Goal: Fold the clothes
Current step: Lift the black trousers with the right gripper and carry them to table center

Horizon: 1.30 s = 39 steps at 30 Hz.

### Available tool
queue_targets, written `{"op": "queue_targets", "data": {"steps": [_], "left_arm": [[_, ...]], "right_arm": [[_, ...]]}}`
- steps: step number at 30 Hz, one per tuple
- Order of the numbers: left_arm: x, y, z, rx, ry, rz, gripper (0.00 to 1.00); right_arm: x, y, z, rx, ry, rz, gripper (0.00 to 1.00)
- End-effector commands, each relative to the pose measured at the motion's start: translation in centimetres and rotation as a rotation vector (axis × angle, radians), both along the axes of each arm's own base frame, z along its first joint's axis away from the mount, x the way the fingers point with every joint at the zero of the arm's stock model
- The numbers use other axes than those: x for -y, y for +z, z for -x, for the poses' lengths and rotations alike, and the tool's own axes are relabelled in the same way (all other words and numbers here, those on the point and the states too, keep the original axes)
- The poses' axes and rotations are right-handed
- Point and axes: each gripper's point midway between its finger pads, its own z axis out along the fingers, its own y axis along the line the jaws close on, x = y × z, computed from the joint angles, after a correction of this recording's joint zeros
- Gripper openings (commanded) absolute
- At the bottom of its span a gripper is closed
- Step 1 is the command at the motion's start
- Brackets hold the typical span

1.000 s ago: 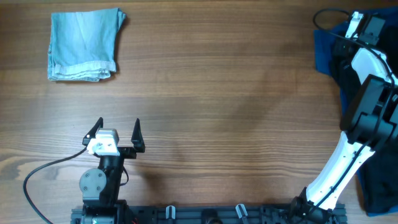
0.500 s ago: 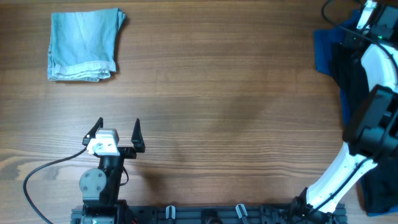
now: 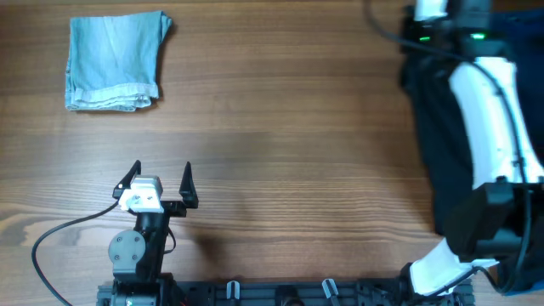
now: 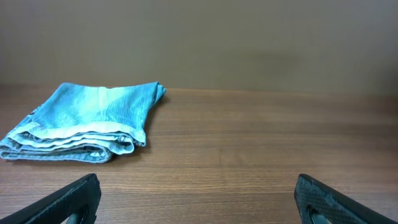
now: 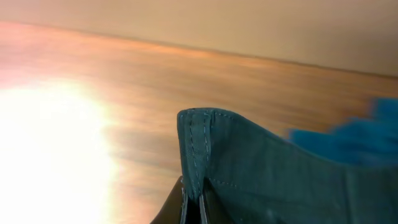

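At the upper right of the overhead view, grips a stitched edge of the black shorts (image 3: 427, 119) with the right hand (image 5: 193, 200) pinched tight, cloth trailing down the right side over the surface (image 3: 297, 127). At lower left, holds the left hand (image 3: 161, 168) spread wide, empty. At upper left, folded pale-blue denim (image 3: 115, 61).

Left arm folded back near base; left claw (image 3: 161, 172) pointing forward, fingers spread wide. Right arm stretched far forward along right side; right claw (image 5: 193, 200) pinched tight on black shorts (image 5: 280, 177) hem.
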Motion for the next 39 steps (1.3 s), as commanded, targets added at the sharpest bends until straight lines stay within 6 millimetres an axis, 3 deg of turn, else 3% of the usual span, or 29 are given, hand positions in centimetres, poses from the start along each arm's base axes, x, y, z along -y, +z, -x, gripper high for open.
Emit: {"op": "queue_targets", "data": {"steps": [1,3,7,10,12,17,23,25,28,39], "left_arm": [[0.4,-0.2,0.0,-0.001,-0.021,-0.015,1.0],[0.4,-0.2,0.0,-0.001,-0.021,-0.015,1.0],[0.4,-0.2,0.0,-0.001,-0.021,-0.015,1.0],[0.4,-0.2,0.0,-0.001,-0.021,-0.015,1.0],[0.4,-0.2,0.0,-0.001,-0.021,-0.015,1.0],[0.4,-0.2,0.0,-0.001,-0.021,-0.015,1.0],[0.4,-0.2,0.0,-0.001,-0.021,-0.015,1.0],[0.4,-0.2,0.0,-0.001,-0.021,-0.015,1.0],[0.4,-0.2,0.0,-0.001,-0.021,-0.015,1.0],[0.4,-0.2,0.0,-0.001,-0.022,-0.015,1.0]], "right_arm": [[-12.0,1.3,3.1,-0.033,0.214,-0.18,0.04],[-19.3,1.7,6.0,-0.068,0.338,-0.262,0.04],[-28.8,2.7,11.2,-0.066,0.524,-0.306,0.04],[-33.4,3.4,14.4,-0.045,0.64,-0.317,0.04],[-34.7,3.6,15.6,-0.04,0.675,-0.321,0.04],[-34.5,4.5,15.7,-0.007,0.7,-0.307,0.04],[-30.7,12.3,15.3,0.217,0.656,-0.269,0.04],[-29.0,15.5,15.8,0.31,0.629,-0.247,0.04],[-27.7,18.4,17.0,0.387,0.632,-0.246,0.04],[-25.6,23.8,20.7,0.513,0.68,-0.297,0.04]]}}
